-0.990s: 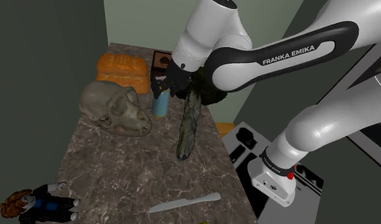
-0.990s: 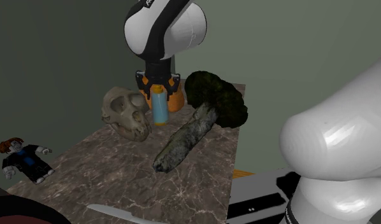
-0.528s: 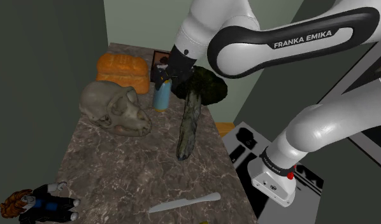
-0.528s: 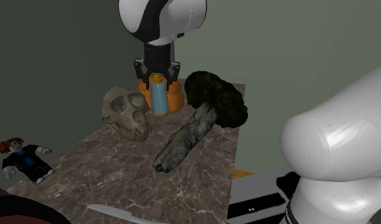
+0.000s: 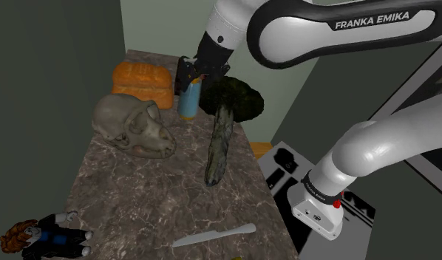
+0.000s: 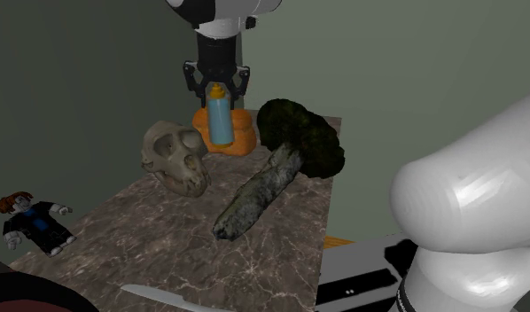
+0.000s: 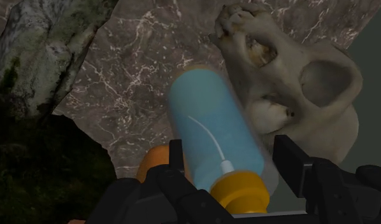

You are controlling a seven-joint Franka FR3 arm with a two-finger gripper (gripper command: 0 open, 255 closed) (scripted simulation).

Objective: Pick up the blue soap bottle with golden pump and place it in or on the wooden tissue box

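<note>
One second ago we saw the blue soap bottle [image 5: 188, 102] standing on the marble counter [image 5: 138, 192] beside the ape skull [image 5: 134, 125]. Now it hangs upright, clear of the surface, and the arm has risen with it. The gripper [image 5: 191, 74] pinches it just under the golden pump [image 7: 241, 191], one finger pressed to each side. We judge the pick done, which makes carrying the step in hand. The bottle hovers near the orange loaf-shaped block [image 5: 143, 80] and the big broccoli [image 5: 221, 140]. We cannot pick out the wooden tissue box with certainty.
</note>
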